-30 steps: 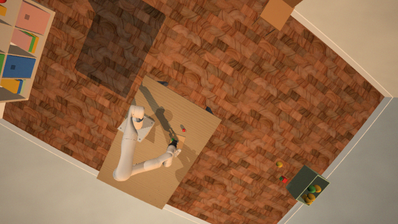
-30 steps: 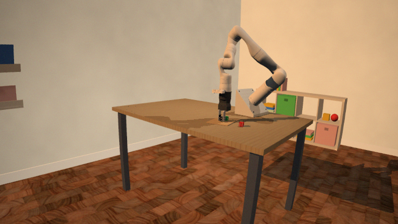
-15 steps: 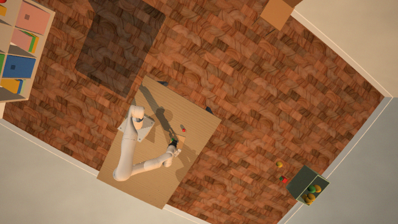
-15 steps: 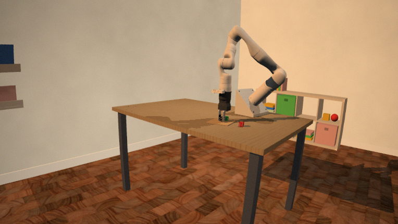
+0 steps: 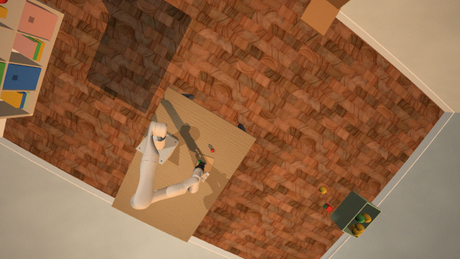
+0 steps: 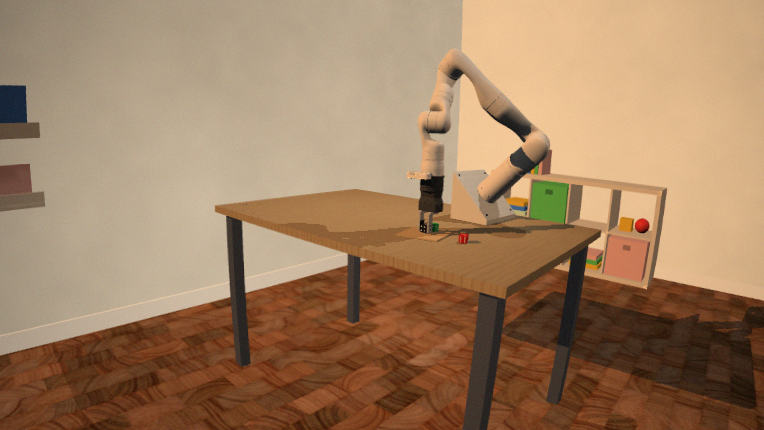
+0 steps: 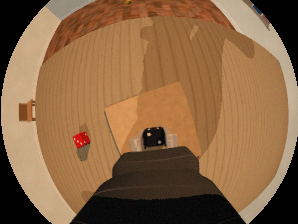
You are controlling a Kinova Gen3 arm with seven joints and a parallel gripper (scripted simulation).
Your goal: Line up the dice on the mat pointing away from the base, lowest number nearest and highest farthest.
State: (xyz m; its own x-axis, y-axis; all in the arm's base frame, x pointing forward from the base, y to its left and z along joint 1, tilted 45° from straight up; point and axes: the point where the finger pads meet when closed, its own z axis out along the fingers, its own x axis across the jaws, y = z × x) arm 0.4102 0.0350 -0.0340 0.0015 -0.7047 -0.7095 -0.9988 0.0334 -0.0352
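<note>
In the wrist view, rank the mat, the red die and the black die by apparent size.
1. Mat, clearly largest.
2. Black die; held in the gripper, it sits nearer the camera.
3. Red die, smallest.

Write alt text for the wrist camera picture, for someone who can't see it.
Looking down past the dark two-finger gripper, which is shut on a black die over a thin square tan mat on the wooden table. A small red die sits on the bare table, left of the mat.
</note>
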